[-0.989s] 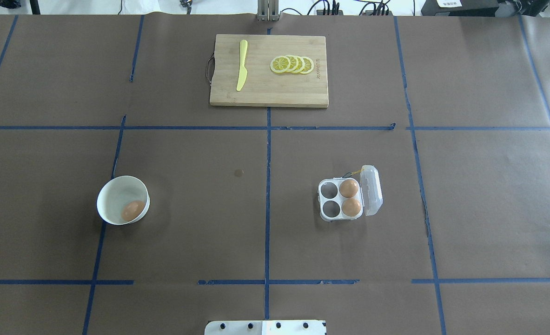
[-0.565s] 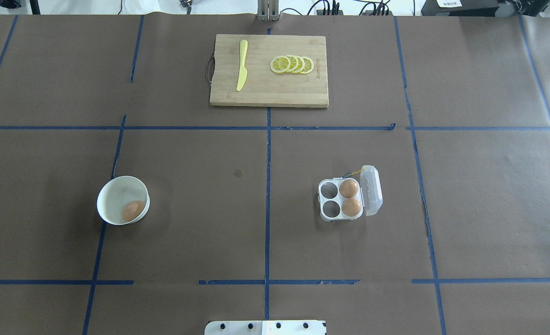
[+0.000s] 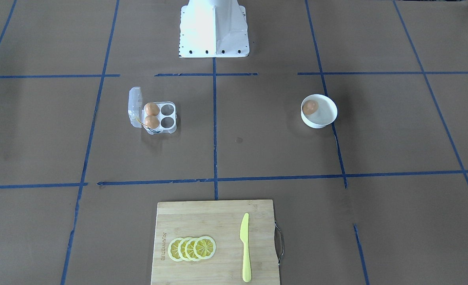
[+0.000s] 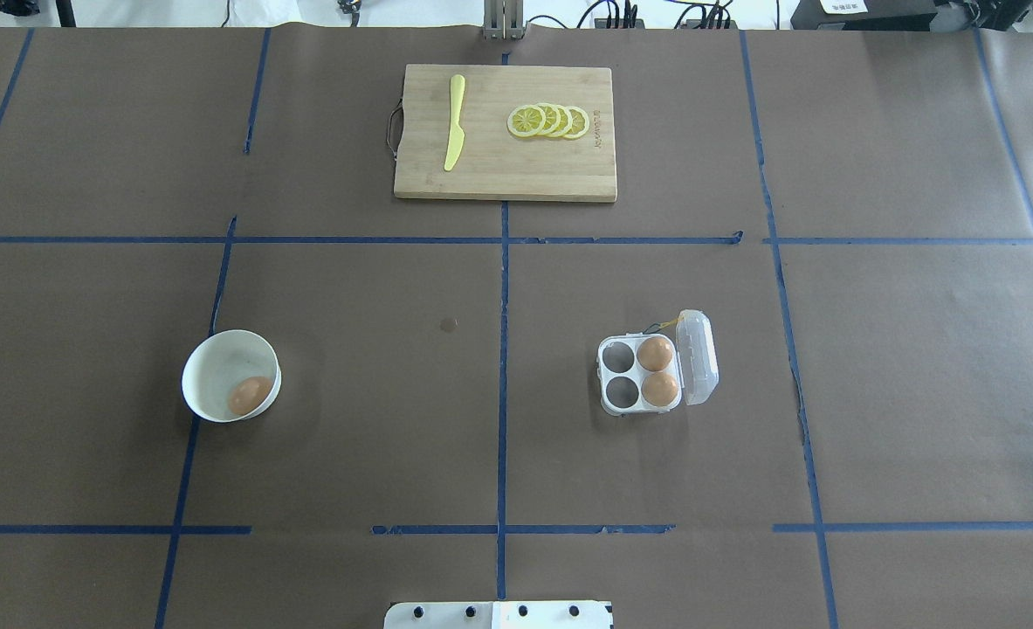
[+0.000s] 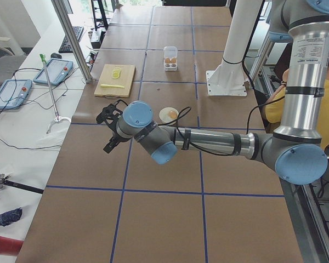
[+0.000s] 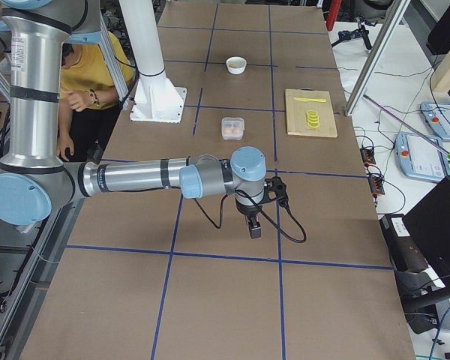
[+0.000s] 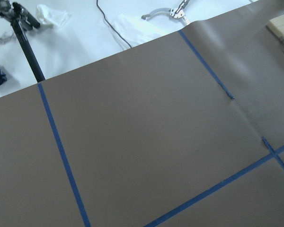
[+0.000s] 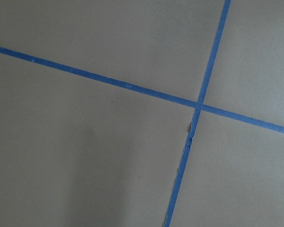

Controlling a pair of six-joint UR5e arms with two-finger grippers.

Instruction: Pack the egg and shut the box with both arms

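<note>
One orange-brown egg [image 4: 250, 395] lies in a round white bowl [image 4: 219, 367] at the table's left. The clear box [image 4: 621, 377] stands open at the right, its lid [image 4: 698, 356] folded to the right. Two more eggs [image 4: 656, 354] fill its right cells and the two left cells are empty. Neither gripper shows in the overhead or front view. My left gripper [image 5: 111, 131] shows only in the exterior left view, nearer the camera than the bowl [image 5: 168, 114]. My right gripper [image 6: 253, 225] shows only in the exterior right view, nearer the camera than the box [image 6: 232, 127]. Both are open.
A wooden cutting board [image 4: 516, 179] at the far middle holds a yellow knife [image 4: 454, 131] and lemon slices [image 4: 549, 120]. The white pedestal [image 3: 214, 31] stands at the robot's edge. A person in yellow [image 6: 90, 67] stands behind the robot. The right wrist view shows only brown paper and blue tape.
</note>
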